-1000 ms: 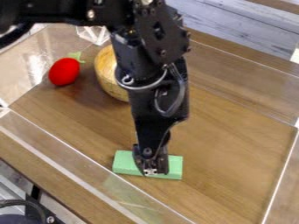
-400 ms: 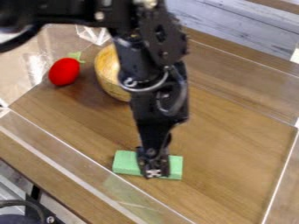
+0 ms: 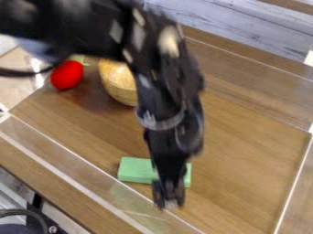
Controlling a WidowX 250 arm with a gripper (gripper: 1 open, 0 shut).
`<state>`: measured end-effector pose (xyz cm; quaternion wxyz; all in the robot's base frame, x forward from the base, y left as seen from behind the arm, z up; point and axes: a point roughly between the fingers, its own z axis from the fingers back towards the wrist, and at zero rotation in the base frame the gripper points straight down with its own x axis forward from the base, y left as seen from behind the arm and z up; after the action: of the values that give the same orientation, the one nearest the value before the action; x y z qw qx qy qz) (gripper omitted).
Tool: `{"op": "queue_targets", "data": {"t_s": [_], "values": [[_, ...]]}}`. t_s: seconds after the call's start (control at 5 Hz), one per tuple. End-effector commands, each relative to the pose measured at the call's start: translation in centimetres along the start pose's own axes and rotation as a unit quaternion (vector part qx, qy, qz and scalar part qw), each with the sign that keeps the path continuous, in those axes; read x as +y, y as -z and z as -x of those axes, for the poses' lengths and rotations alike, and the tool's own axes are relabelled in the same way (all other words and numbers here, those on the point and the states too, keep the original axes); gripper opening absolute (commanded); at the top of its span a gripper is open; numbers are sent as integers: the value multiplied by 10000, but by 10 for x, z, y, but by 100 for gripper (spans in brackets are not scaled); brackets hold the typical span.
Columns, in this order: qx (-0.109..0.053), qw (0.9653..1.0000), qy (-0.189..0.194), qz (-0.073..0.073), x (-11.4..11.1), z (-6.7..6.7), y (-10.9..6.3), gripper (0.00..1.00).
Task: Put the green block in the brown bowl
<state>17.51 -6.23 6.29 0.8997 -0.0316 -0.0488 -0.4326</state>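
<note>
The green block (image 3: 137,169), a flat mint slab, lies on the wooden tabletop near the front edge. My gripper (image 3: 169,192) points straight down over the block's right end and hides that end. The picture is motion-blurred, so the fingers show only as a dark smear; they appear spread, with nothing lifted between them. The brown bowl (image 3: 116,82) stands at the back left, partly hidden behind the arm. I cannot tell whether the fingers touch the block.
A red round toy (image 3: 68,75) sits left of the bowl. A clear plastic wall (image 3: 73,178) runs along the front and left edges of the table. Grey boards (image 3: 263,32) cross the back right.
The arm has dropped and shifted slightly toward the front right, bringing the gripper down at the block's right end. The block, bowl and red toy have stayed in place.
</note>
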Motion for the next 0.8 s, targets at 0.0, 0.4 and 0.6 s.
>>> {"op": "queue_targets", "data": {"t_s": [0.0,0.4,0.6], "values": [[-64,9999,59,52,16,-1,-8,0],[-34,9993,-81,364,27,-2,-17,0],[65,9984,6,555,25,5,-12,100]]}}
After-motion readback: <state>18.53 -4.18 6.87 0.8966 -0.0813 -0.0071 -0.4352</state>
